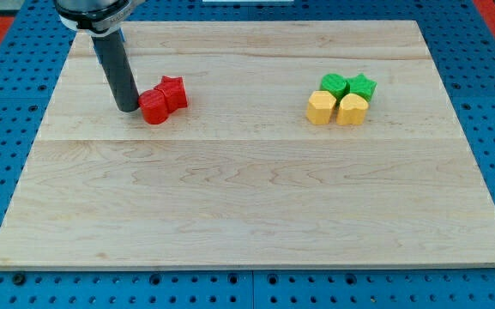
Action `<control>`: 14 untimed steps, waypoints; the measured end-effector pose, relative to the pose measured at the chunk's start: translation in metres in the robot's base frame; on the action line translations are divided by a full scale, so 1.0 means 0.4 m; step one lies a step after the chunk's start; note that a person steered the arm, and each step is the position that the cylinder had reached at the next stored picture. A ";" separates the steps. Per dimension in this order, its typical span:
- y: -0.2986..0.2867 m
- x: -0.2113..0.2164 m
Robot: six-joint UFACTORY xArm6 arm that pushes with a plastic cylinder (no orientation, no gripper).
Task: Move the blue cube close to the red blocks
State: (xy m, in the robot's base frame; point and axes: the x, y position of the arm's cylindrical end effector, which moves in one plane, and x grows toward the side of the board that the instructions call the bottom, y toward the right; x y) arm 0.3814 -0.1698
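Looking at the bench, you find my tip touching the left side of the red cylinder, which abuts the red star. Green and yellow blocks cluster right. The blue cube shows partly behind my arm. No pincer fitted; state cannot be told.

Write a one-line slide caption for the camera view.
My tip beside two red blocks; green and yellow blocks right.
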 end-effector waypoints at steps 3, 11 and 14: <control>-0.147 -0.102; -0.114 -0.362; -0.072 -0.221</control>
State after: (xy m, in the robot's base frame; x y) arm 0.2930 -0.1988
